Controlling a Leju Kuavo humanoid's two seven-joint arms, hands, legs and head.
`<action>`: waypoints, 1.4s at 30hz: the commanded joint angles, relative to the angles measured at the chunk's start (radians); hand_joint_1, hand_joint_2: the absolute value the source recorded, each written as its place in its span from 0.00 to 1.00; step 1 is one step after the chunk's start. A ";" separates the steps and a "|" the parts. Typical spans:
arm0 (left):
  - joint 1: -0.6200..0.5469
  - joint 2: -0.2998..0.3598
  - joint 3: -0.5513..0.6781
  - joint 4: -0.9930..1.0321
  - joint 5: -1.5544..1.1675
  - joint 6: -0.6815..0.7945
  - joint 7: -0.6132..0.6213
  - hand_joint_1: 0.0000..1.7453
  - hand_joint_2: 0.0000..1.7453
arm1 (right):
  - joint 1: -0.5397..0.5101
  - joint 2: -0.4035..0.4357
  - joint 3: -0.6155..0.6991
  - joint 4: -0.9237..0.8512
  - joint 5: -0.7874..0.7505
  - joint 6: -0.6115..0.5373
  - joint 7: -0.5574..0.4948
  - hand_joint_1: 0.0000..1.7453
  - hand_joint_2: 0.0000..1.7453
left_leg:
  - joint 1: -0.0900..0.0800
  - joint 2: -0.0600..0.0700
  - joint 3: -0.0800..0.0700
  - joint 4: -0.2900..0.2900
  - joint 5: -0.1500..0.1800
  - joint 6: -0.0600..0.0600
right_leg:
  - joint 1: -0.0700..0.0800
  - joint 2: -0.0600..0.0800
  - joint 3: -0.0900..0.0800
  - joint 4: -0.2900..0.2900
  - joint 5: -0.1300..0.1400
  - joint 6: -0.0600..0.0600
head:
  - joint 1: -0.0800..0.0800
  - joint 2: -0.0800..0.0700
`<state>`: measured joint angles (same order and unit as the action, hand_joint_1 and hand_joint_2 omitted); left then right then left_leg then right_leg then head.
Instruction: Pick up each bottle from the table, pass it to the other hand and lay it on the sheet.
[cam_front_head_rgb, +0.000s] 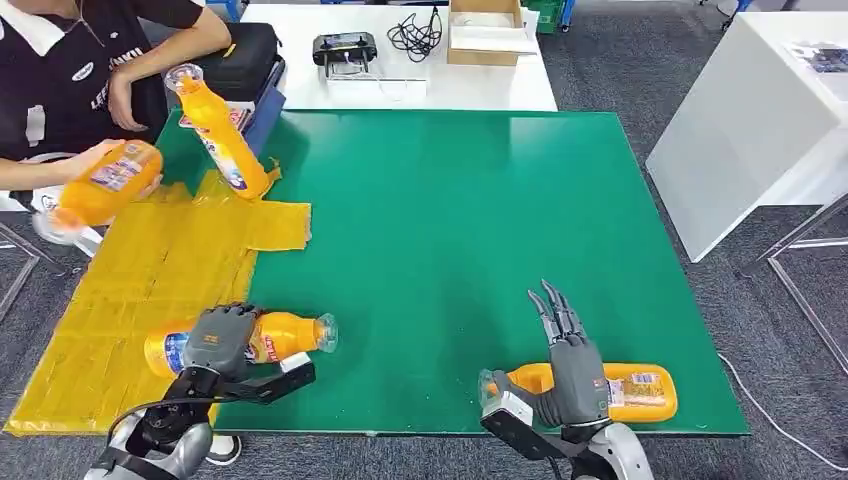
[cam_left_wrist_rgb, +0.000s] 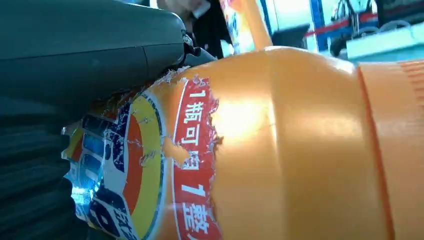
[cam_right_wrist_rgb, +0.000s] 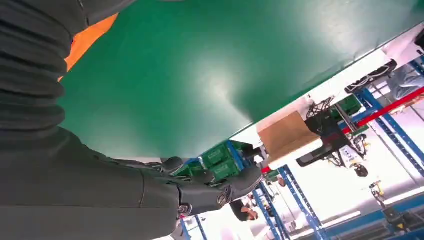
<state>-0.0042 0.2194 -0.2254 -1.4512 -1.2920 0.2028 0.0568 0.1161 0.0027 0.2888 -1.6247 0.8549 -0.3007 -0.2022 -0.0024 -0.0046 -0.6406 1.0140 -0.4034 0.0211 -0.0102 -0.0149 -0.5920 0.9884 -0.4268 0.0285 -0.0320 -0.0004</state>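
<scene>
Green matting covers the bench (cam_front_head_rgb: 450, 250), with a yellow sheet (cam_front_head_rgb: 150, 270) spread over its left side. Left hand (cam_front_head_rgb: 218, 338) is wrapped over the labelled middle of an orange bottle (cam_front_head_rgb: 285, 335) held above the sheet's right edge. Right hand (cam_front_head_rgb: 572, 360) is open, fingers extended and holding nothing, poised over a second bottle (cam_front_head_rgb: 640, 392) lying near the front right edge. A third bottle (cam_front_head_rgb: 222, 135) rests on the sheet's far end; a person (cam_front_head_rgb: 70, 70) holds a fourth (cam_front_head_rgb: 105, 185).

Assessment: bottles appear full, so moderately heavy, with smooth rigid plastic walls liable to roll and slip. The torn label offers some friction. Recommend grasping around the mid-body, leaving an end exposed for transfer.
</scene>
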 joint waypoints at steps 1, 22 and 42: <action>-0.272 -0.098 -0.080 0.300 -0.043 0.022 0.031 1.00 1.00 | -0.089 0.005 0.039 0.092 -0.008 0.039 -0.005 0.00 1.00 | 0.001 -0.005 0.005 -0.002 0.000 -0.002 | 0.001 -0.004 0.007 -0.002 -0.001 -0.001 | 0.000 0.000; -0.587 -0.115 -0.021 0.907 -0.103 0.097 0.120 1.00 1.00 | -0.204 -0.138 0.230 0.249 0.013 0.193 -0.023 0.00 1.00 | 0.001 0.000 0.004 -0.001 0.001 -0.001 | 0.001 0.001 0.006 -0.002 0.001 0.000 | 0.000 0.000; -0.537 -0.130 0.114 0.965 -0.009 0.097 0.046 0.00 1.00 | -0.151 -0.196 0.175 0.087 0.023 0.146 -0.020 0.00 1.00 | 0.000 0.001 0.018 -0.003 -0.001 -0.004 | 0.000 0.004 0.017 -0.001 0.001 -0.001 | 0.000 0.000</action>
<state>-0.5859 0.1144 -0.1778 -0.5665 -1.3291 0.2891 0.1336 -0.0373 -0.1721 0.4761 -1.4984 0.8491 -0.1236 -0.2243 -0.0014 -0.0049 -0.6250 1.0134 -0.4037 0.0183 -0.0092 -0.0140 -0.5762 0.9886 -0.4262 0.0278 -0.0324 -0.0004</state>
